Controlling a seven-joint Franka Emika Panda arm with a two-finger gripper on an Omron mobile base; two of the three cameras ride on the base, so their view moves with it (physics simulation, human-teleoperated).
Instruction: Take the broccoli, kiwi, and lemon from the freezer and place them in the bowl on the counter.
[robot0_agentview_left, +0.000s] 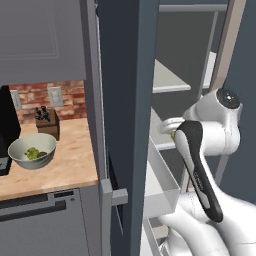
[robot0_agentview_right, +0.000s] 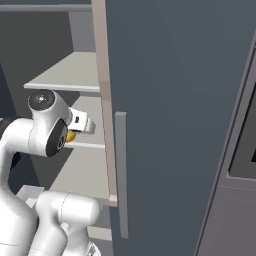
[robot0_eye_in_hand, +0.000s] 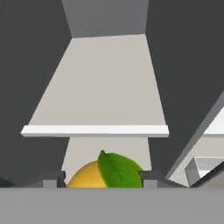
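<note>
Inside the freezer (robot0_agentview_left: 200, 100), the gripper (robot0_eye_in_hand: 103, 180) straddles the lemon (robot0_eye_in_hand: 85, 177) at the frame's bottom centre; whether it has closed cannot be told. A shallow hold risks the round fruit slipping. The bowl (robot0_agentview_left: 20, 162) waits on the worktop (robot0_agentview_left: 70, 165), left.

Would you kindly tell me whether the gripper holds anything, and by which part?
The lemon sits between the gripper's fingertips at its sides, seemingly gripped; contact cannot be confirmed.
</note>
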